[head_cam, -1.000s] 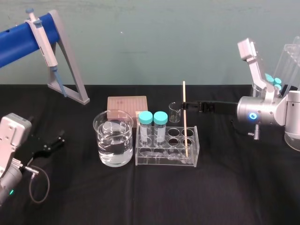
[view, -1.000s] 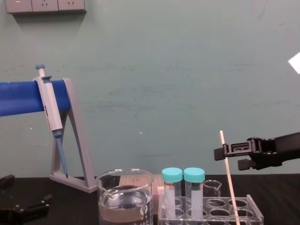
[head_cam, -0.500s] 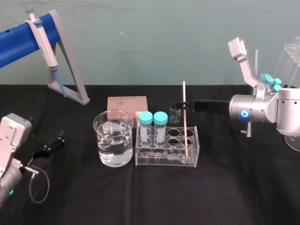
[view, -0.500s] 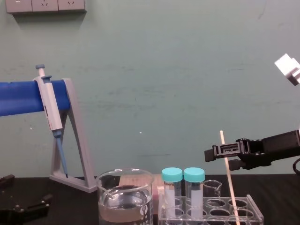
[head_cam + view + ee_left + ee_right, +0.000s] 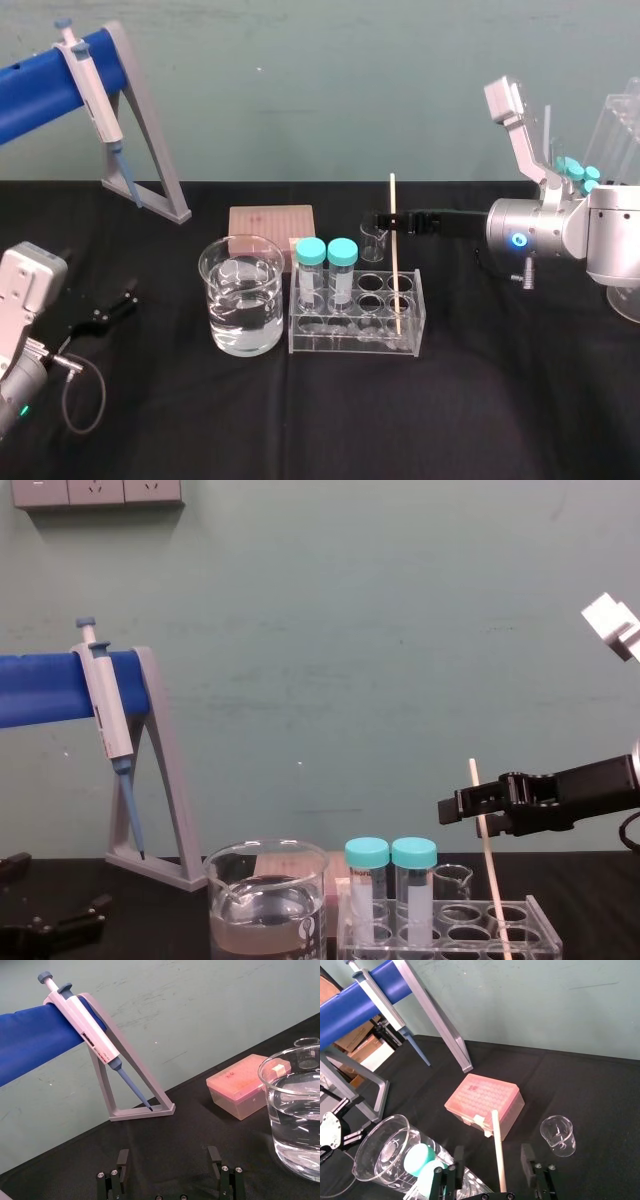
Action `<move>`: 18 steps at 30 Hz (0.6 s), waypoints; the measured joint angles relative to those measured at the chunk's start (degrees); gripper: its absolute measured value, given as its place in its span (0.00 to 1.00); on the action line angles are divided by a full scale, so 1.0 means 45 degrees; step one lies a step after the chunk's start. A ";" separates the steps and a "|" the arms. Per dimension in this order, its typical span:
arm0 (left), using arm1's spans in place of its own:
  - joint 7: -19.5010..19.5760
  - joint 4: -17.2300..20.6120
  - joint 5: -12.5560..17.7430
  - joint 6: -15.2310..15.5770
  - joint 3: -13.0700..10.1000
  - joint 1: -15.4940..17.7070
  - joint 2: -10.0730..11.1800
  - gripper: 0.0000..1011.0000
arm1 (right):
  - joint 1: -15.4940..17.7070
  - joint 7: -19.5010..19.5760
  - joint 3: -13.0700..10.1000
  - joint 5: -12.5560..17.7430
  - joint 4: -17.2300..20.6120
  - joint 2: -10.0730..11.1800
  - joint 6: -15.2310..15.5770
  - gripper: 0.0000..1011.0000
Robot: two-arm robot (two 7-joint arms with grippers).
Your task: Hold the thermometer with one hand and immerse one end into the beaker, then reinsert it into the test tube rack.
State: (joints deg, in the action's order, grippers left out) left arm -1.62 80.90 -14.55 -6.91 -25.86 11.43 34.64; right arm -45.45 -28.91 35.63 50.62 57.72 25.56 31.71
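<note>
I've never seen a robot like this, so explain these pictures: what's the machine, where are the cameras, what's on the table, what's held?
It is a two-armed robot. Cameras sit on its head, its chest and each wrist. On the table stand a beaker of clear liquid, a test tube rack holding two capped tubes and the thermometer, a pink box, a small beaker and a pipette stand. The right end effector is open around the thermometer, holding nothing. The left end effector sits open at the left.

— What's where?
— I've got the beaker [image 5: 241,308] left of the test tube rack [image 5: 355,322], thermometer [image 5: 395,255] standing in the rack's right end.
— Behind them?
— A tip box [image 5: 271,222] and a tiny beaker [image 5: 373,242].
</note>
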 joint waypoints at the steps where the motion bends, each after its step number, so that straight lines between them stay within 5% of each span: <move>1: 0.0000 0.0000 0.0000 0.0000 0.0000 0.0000 0.0000 0.99 | -0.0006 -0.0008 0.0005 0.0000 -0.0012 0.0000 0.0002 0.73; 18: -0.0001 -0.0001 0.0000 0.0000 0.0000 0.0000 0.0000 0.99 | -0.0102 -0.0312 0.0178 -0.0114 -0.0211 -0.0028 -0.0025 0.14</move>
State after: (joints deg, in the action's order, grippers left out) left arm -1.62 80.90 -14.55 -6.90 -25.86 11.43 34.64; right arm -45.91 -30.31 36.43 50.11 56.77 25.44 31.59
